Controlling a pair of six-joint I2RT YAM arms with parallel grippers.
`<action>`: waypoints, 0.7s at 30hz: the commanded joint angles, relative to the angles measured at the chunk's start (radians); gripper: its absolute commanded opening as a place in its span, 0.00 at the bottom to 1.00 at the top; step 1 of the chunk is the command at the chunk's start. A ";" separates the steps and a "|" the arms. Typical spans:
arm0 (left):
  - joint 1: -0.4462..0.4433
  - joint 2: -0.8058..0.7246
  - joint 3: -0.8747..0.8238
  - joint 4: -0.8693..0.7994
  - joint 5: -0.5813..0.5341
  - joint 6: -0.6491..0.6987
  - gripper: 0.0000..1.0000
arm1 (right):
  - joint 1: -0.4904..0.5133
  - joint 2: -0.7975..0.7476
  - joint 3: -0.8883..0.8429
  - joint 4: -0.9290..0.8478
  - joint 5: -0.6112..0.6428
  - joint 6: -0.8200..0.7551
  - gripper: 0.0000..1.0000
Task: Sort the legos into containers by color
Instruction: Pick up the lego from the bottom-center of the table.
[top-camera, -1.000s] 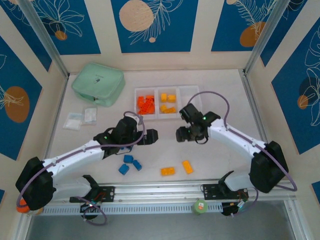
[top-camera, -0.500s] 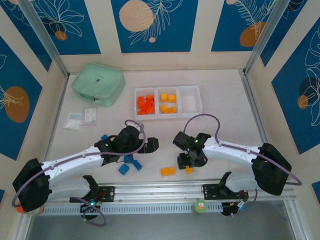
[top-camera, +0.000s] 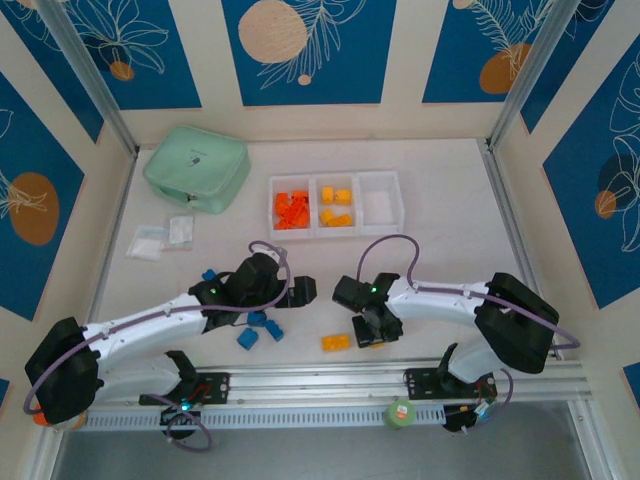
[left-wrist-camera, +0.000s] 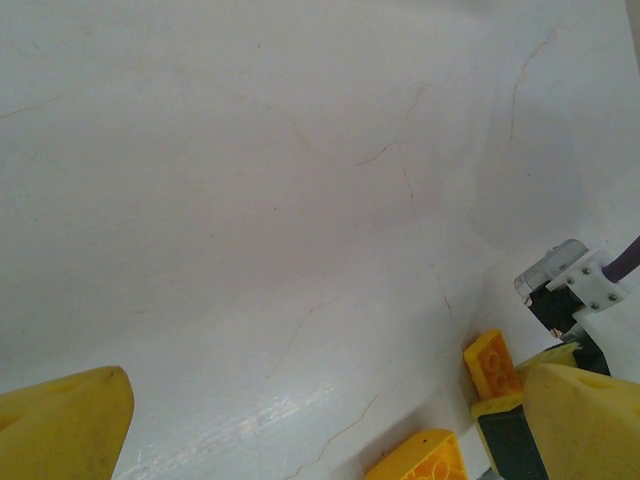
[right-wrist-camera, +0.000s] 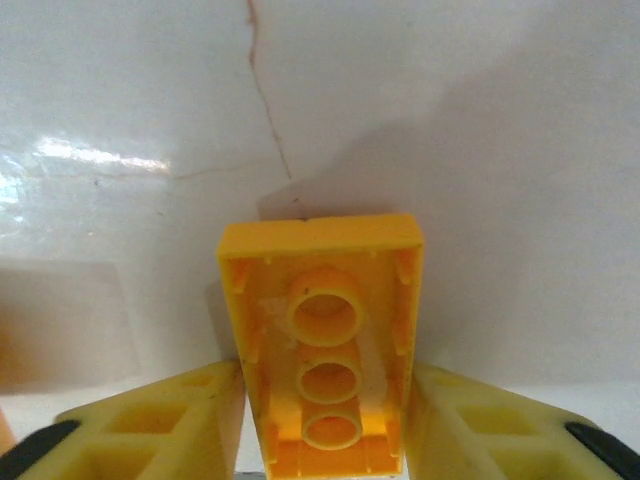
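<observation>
1. My right gripper (right-wrist-camera: 320, 415) is clenched on a yellow brick (right-wrist-camera: 320, 330). One finger presses each long side, and the brick's hollow underside, with its three round tubes, faces my wrist camera.
2. Seen from above, that gripper is down at the table (top-camera: 450, 230) in the near middle, well apart from the bins (top-camera: 336, 177).
3. A second yellow brick (top-camera: 336, 342) lies on the table just left of it.
4. My left gripper (top-camera: 305, 290) is released, its fingers (left-wrist-camera: 60, 425) spread wide with nothing between them. It hangs over bare table, left of the right gripper.
5. A few blue bricks (top-camera: 258, 328) lie together near my left arm, at the near left. One more blue brick (top-camera: 208, 274) lies farther left.
6. The bins stand in a row at the far middle. The left one holds red bricks (top-camera: 292, 210) and the middle one holds yellow bricks (top-camera: 336, 207).
7. A green case (top-camera: 196, 167) sits at the far left, with two small clear bags (top-camera: 162, 237) just nearer than it.
</observation>
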 joint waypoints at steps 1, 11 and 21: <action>-0.009 -0.006 -0.006 -0.004 -0.027 -0.008 0.99 | 0.000 0.006 0.007 -0.021 0.046 0.022 0.39; -0.008 -0.006 0.007 -0.005 -0.035 0.012 0.99 | -0.030 -0.060 0.041 -0.046 0.056 -0.006 0.30; 0.043 -0.045 0.081 -0.120 -0.084 0.107 0.99 | -0.208 -0.091 0.239 -0.023 0.012 -0.200 0.29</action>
